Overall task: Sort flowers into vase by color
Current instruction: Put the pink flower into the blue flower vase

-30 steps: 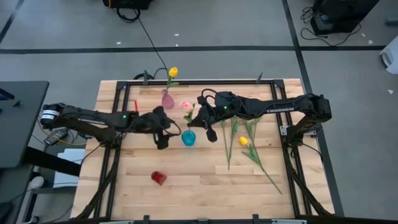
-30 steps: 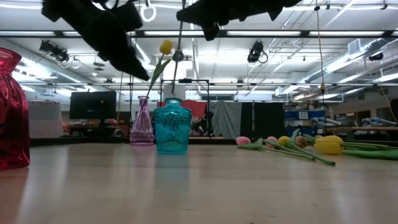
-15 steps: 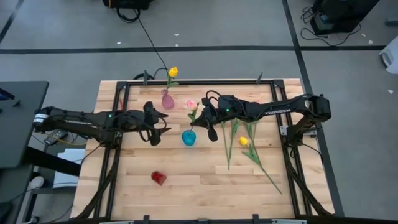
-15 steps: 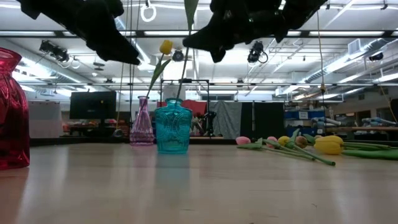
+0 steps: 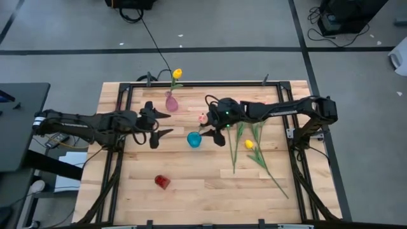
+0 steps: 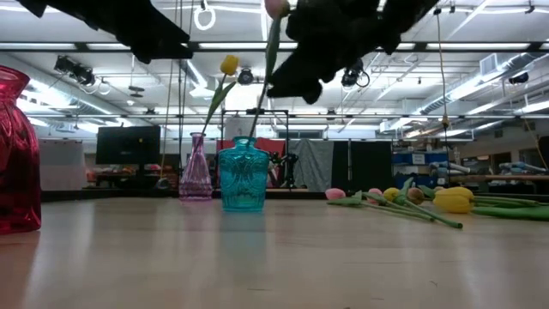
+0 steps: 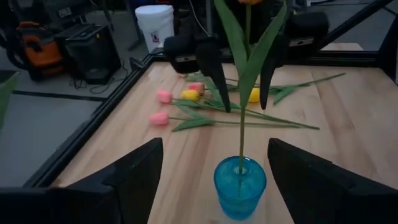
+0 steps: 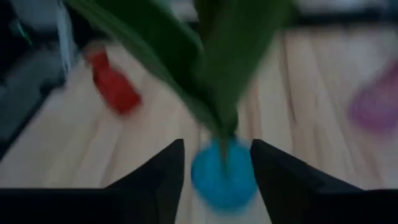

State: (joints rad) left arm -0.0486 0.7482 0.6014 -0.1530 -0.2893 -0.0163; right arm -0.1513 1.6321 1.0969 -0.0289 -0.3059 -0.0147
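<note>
A pink tulip (image 5: 202, 118) stands with its stem down in the blue vase (image 5: 194, 139), which sits near the middle of the counter (image 5: 191, 184). Its leaves rise between the spread fingers (image 7: 211, 62) of the right gripper (image 5: 215, 130), and those fingers do not pinch the stem: they stand apart on either side of it, released. That gripper hovers just above the blue vase on the side toward the right edge.

The left gripper (image 5: 154, 125) hangs over the counter between the left edge and the blue vase, well clear of it, with its fingers (image 5: 161, 134) wide open and nothing in them.

Toward the far edge stands the pale pink vase (image 5: 171, 102) with a yellow tulip (image 5: 177, 74) in it, the head leaning out past the far edge. A red vase (image 5: 162, 182) sits near the front edge, to the left of centre.

The rest of the flowers (image 5: 249, 141) lie flat on the counter on the right side, between the blue vase and the right edge. Their stems run roughly from far edge toward near edge. One yellow head (image 5: 249, 144) shows clearly among them from above. From counter height, pink heads (image 6: 335, 194) and yellow heads (image 6: 453, 200) show in the same pile.
</note>
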